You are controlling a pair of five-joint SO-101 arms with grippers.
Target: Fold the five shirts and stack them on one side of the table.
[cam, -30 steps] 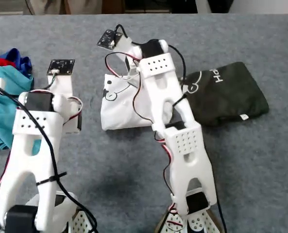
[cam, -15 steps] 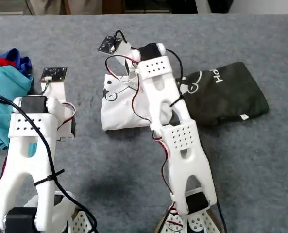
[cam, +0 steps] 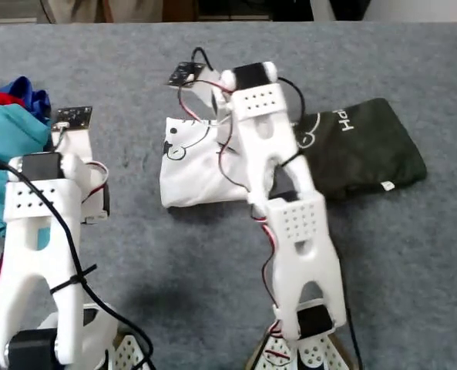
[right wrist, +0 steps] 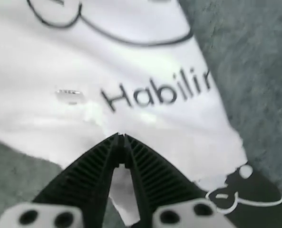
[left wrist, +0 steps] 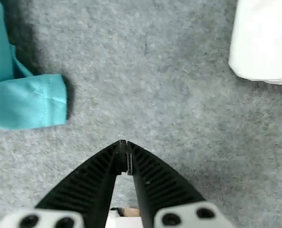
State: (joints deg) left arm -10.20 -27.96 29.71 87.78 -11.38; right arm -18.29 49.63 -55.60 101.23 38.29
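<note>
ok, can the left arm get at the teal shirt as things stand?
Probably yes: the left gripper, shut, hangs over bare table with the teal shirt close beside it and nothing between.

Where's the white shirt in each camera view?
High view: white shirt at the middle of the table, left of the dark shirt.
Left wrist view: past the left gripper, across bare table from the teal shirt.
Right wrist view: beneath the right gripper, dark shirt beside it.
Shared landmark: dark shirt for high and right wrist; teal shirt for high and left wrist.
</note>
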